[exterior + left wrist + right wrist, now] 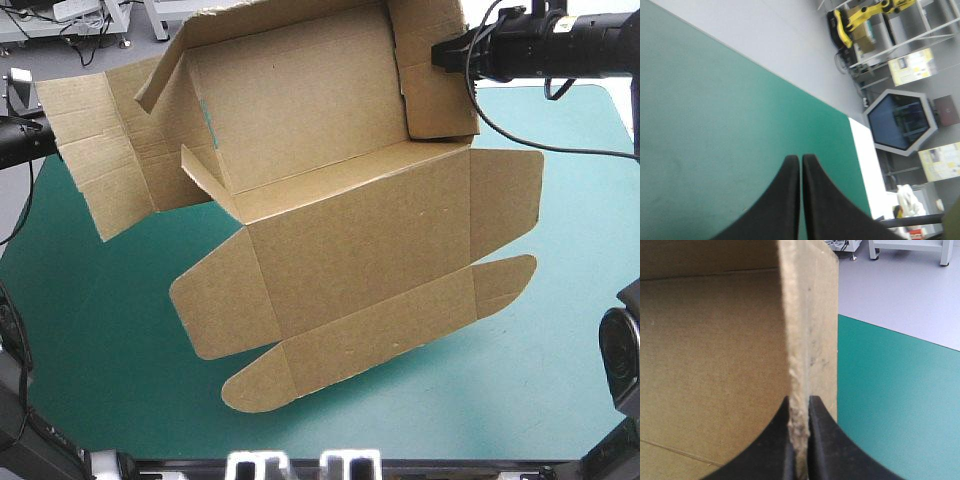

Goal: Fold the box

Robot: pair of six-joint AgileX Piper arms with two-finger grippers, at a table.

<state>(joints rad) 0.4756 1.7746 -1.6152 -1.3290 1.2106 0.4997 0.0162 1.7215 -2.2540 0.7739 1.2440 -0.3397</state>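
The right arm comes in level over the table's far right corner. The right gripper (800, 401) pinches one upright side wall of the box (350, 230), its black fingers pressed together with only the brown board between them. The box hangs half opened above the middle of the teal-green cover (90, 340), with its raised walls toward the far edge and its wide lid panel with rounded flaps sloping down toward the near edge. The left gripper (801, 159) is behind the box's left flap, its fingers pressed together on nothing, pointing over the bare cover.
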